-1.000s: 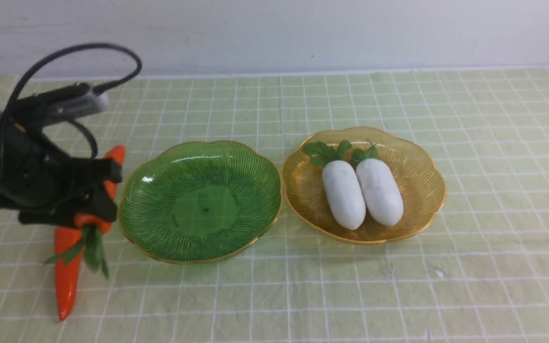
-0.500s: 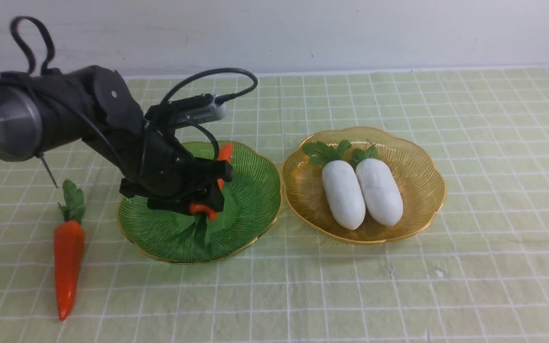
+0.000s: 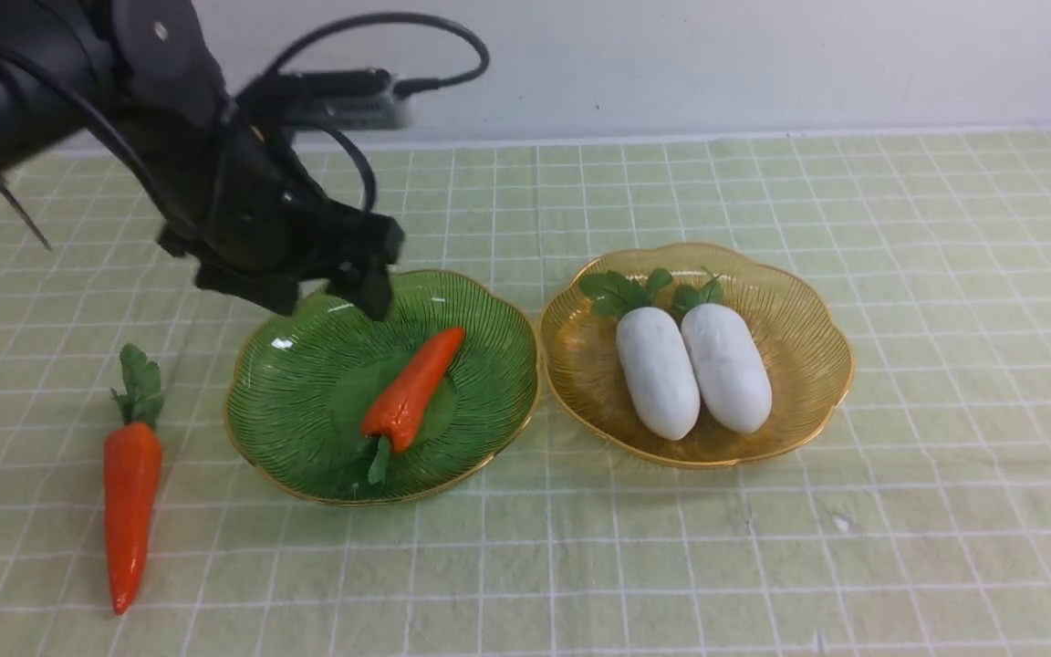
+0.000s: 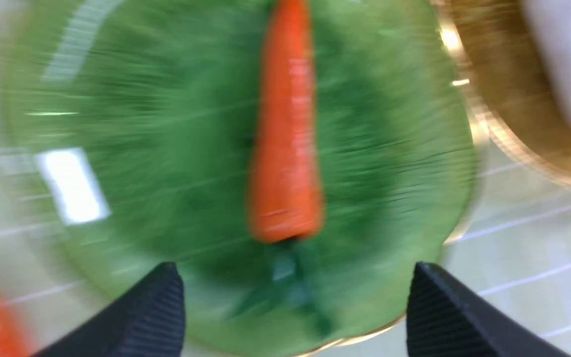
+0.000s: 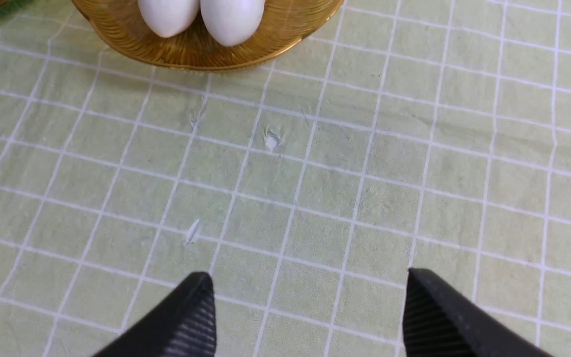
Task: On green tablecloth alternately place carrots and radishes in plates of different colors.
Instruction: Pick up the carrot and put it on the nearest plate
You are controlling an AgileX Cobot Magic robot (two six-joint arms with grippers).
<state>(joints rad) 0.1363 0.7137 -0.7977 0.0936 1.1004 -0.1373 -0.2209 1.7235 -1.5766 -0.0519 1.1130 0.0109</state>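
While one carrot (image 3: pixel 411 391) lies in the green plate (image 3: pixel 297 383), the left gripper (image 3: pixel 334 292) hangs above its far rim, jaws spread wide, empty. Both radishes (image 3: pixel 658 370) sit in the amber plate (image 3: pixel 799 319). The second carrot (image 3: pixel 130 497) lies on the tablecloth (image 3: pixel 945 274). The right gripper (image 5: pixel 310 307) is likewise spread and empty.

Soft, bright light fills the front view. The translucent deep-green ribbed plate (image 3: pixel 306 401) shows small white glints at its left and top, with a faint shadow just below it. The black robot arm (image 3: pixel 151 109) at upper left is slightly smeared. The left wrist view is heavily motion-blurred, its slim orange carrot (image 4: pixel 285 148) streaked and a white rectangular glare at left; only the black ribbed fingertips (image 4: pixel 151 317) are sharp. The right wrist view is crisp.
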